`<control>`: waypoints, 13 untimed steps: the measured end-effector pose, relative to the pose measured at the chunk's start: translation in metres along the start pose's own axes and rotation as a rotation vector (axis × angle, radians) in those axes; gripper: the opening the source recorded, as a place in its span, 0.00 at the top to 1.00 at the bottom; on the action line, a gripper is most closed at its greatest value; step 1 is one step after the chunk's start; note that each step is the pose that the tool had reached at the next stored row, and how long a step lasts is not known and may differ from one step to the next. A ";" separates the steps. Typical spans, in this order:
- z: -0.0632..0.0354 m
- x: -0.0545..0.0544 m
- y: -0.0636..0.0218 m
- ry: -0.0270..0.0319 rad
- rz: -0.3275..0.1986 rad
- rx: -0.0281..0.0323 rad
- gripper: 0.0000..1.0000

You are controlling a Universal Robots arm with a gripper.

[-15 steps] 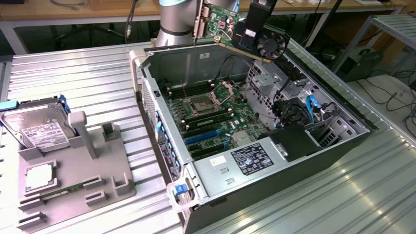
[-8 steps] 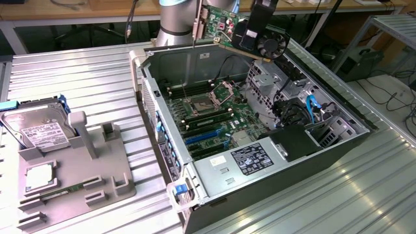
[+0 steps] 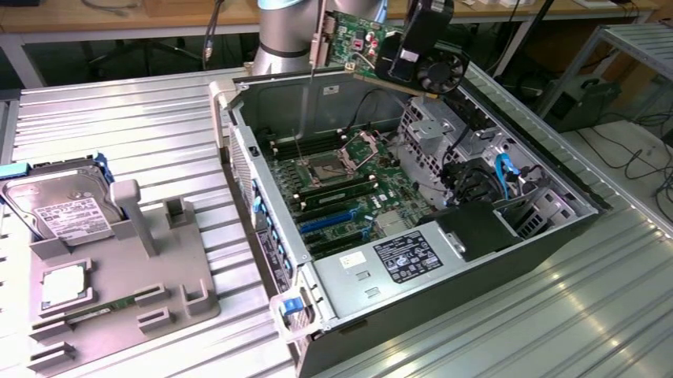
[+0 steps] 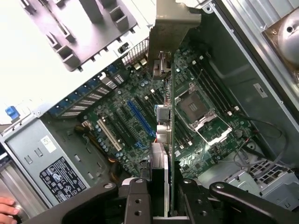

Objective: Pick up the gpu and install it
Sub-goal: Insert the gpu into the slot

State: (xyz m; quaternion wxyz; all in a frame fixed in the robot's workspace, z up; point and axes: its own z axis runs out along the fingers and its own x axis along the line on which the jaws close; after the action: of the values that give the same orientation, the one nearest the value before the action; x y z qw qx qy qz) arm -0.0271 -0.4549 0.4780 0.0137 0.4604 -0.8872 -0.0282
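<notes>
– Hand first: what has it got?
– It is clamped on the graphics card, gripping just beside the black fan.
– Where is the card?
– In the air over the far rim of the open computer case, well clear of the green board inside.
– Anything else?
– A hard drive stands in the grey holder on the worktop, at the exterior view's left

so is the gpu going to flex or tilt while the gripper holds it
Probably stiff: the gpu is a flat board with a metal bracket, so little flex. Its fan sits to one side of the gripper, so it may tend to tilt. Bare components look fragile.
</notes>
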 end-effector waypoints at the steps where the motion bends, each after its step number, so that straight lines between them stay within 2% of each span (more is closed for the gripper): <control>1: 0.0000 0.000 0.0000 0.0006 -0.010 0.0000 0.73; 13: 0.0000 0.000 -0.0003 0.0084 -0.134 -0.0002 0.73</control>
State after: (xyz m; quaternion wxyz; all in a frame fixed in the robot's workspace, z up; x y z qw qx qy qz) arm -0.0271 -0.4554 0.4780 0.0156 0.5189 -0.8543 -0.0272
